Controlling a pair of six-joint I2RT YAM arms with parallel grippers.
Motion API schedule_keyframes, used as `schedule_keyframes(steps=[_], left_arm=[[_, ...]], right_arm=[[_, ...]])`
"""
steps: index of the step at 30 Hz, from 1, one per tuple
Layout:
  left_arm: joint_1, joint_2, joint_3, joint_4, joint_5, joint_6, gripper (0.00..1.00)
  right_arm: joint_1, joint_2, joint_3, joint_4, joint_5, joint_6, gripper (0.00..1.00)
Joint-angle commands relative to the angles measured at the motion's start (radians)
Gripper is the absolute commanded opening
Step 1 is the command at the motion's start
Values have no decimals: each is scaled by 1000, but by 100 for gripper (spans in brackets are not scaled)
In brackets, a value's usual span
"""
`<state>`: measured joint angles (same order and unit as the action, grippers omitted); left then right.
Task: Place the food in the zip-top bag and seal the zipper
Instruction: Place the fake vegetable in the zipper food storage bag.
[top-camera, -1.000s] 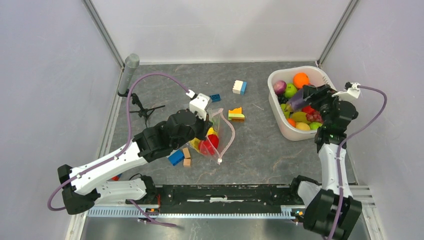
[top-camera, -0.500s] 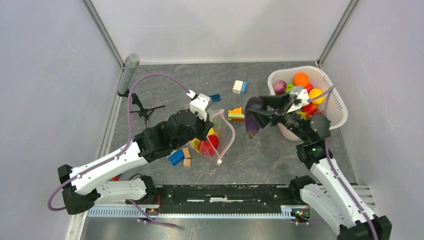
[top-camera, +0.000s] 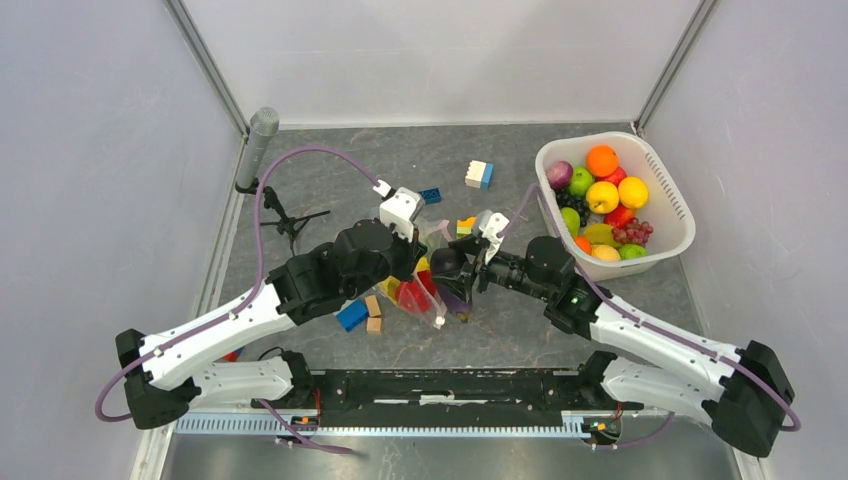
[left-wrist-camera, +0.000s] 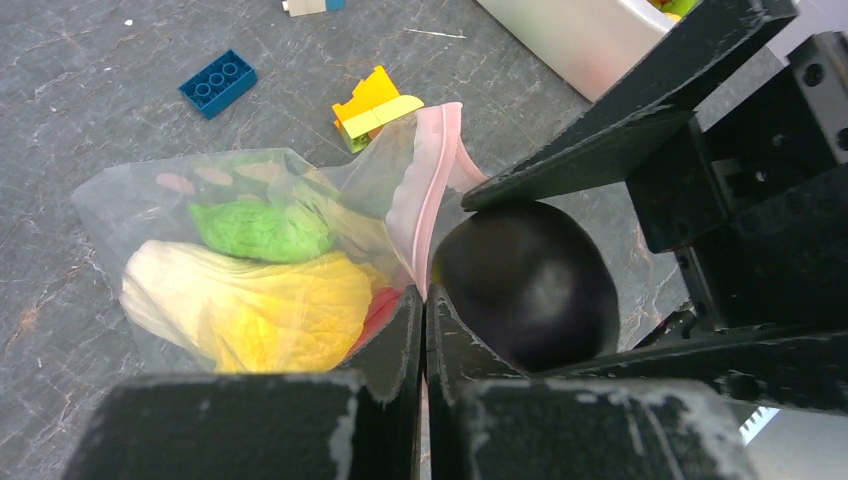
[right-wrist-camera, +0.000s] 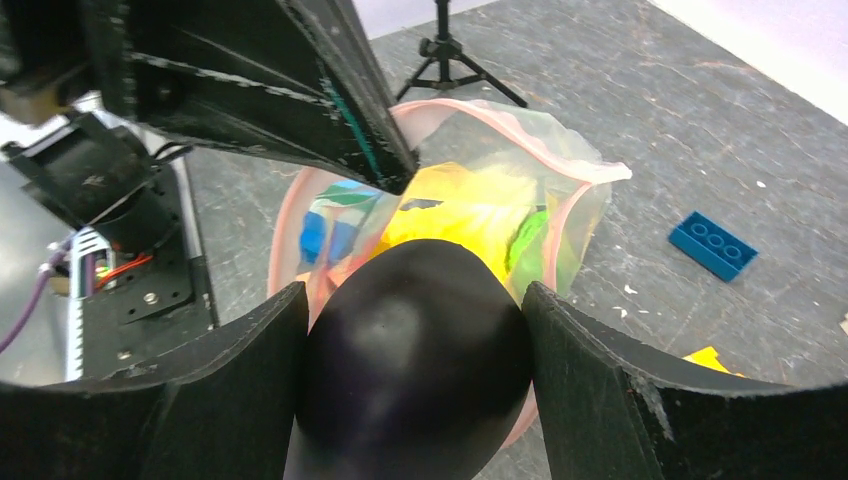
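The clear zip-top bag (top-camera: 436, 296) lies mid-table and holds yellow, green and red food (left-wrist-camera: 262, 300). My left gripper (left-wrist-camera: 424, 305) is shut on the bag's pink zipper (left-wrist-camera: 436, 185) and holds that edge up. My right gripper (right-wrist-camera: 415, 330) is closed on a dark purple eggplant (right-wrist-camera: 415, 360) right at the bag's mouth (right-wrist-camera: 480, 200). In the left wrist view the eggplant (left-wrist-camera: 525, 285) sits just right of the pinched zipper. From above, the eggplant (top-camera: 446, 266) touches the bag's opening. More food (top-camera: 601, 196) fills the white basket (top-camera: 681, 216).
Building blocks lie around the bag: a white-blue one (top-camera: 479, 174), a small blue one (top-camera: 430, 195), a yellow-orange one (top-camera: 466, 226), and blue (top-camera: 351, 314) and tan (top-camera: 373, 312) ones. A small black tripod (top-camera: 286, 216) and a grey cylinder (top-camera: 262, 135) stand at the left.
My right arm carried the purple eggplant out of the basket and left across the table to the bag's mouth. The left arm kept still, gripping the zipper.
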<state>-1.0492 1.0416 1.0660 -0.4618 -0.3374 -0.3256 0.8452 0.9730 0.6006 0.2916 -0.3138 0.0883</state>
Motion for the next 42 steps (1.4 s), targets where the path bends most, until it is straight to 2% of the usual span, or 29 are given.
schedule_keyframes(steps=[1,5,8,12,16,21,27,32,34,38,42], left_arm=[[5,-16,5,52,5,-33,3],[6,-8,6,48,17,-27,2],[5,-8,3,49,23,-24,2],[5,6,11,40,28,-20,2],[5,10,9,38,19,-20,2],[5,11,9,46,13,-20,3],[5,12,11,54,35,-27,3],[6,-18,4,62,33,-41,3],[5,-23,4,73,34,-54,3],[6,-30,9,74,27,-73,3],[8,-43,6,88,34,-81,3]], right_arm=[[36,43,51,73,181,-42,46],[51,79,81,104,235,-24,49],[54,130,133,44,242,-13,50],[91,182,197,-53,332,22,51],[97,85,119,52,349,110,51],[97,12,115,38,366,222,48],[98,-69,8,243,421,238,45],[100,-61,5,299,404,134,46],[117,-41,-70,426,370,112,46],[194,-23,-212,586,464,-6,47],[233,25,-314,828,451,-94,49]])
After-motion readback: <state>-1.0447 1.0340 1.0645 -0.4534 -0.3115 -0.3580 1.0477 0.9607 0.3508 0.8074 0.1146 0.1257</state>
